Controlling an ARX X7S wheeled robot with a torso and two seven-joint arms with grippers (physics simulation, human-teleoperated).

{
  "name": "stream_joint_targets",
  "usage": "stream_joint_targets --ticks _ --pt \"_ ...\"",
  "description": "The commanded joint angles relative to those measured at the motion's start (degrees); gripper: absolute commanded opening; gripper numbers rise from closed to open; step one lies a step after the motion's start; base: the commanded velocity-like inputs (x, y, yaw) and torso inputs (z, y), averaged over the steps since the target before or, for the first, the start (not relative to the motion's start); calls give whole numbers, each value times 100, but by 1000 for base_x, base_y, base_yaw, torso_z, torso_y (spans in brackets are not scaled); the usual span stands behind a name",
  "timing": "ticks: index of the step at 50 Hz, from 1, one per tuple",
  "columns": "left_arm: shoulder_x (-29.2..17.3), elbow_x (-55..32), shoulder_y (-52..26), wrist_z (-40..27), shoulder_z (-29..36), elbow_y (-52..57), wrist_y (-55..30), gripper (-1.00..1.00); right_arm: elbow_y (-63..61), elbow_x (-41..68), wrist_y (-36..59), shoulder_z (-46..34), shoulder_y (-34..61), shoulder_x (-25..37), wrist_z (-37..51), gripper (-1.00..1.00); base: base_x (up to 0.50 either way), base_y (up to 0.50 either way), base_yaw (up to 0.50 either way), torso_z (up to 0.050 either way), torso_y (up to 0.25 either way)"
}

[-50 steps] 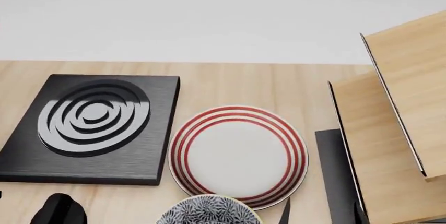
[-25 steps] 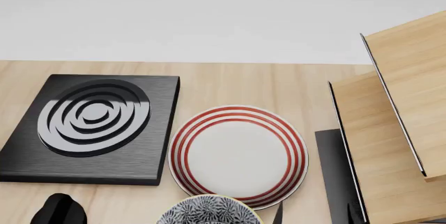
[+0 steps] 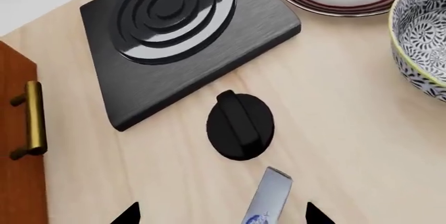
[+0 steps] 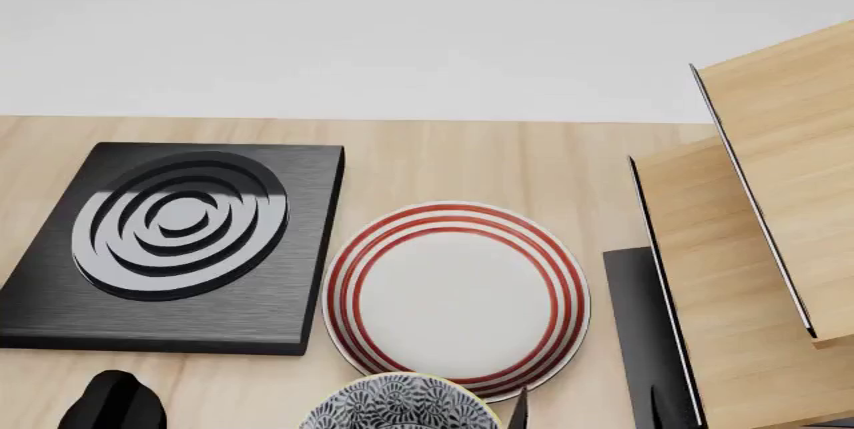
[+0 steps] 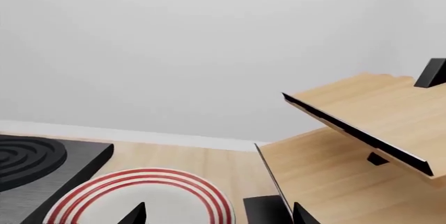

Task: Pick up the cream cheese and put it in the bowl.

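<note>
Cream cheese and bowl both cut off by frame.

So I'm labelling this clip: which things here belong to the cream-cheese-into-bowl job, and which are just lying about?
Part of the job:
cream cheese
bowl
left hand, open over the box

Just lying about:
red-ringed plate
black burner plate
black knob
wooden shelf unit
</note>
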Motion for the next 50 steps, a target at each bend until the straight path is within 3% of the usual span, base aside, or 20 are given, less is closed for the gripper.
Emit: stream_joint_targets --ticks 1,5,11,24,30,50 --pt "165 481 -540 160 687 -206 -228 100 -48 -29 59 -66 15 23 24 100 0 0 0 0 0" --pt "268 851 -145 144 922 -203 181 100 -23 -20 53 -68 27 28 36 100 0 0 0 0 0" --pt "518 1201 -416 181 1426 -233 50 100 87 -68 -17 -148 26 15 35 100 0 0 0 0 0" --pt "617 1435 -447 81 1849 171 -74 100 103 -28 -64 -158 3 59 48 100 0 0 0 0 0" --pt "654 1463 -514 113 1886 68 -93 100 102 -29 -107 -174 -17 84 51 100 0 0 0 0 0" --pt "1244 2312 -1140 299 2996 -543 -343 100 115 -33 -157 -220 -22 126 94 100 0 0 0 0 0"
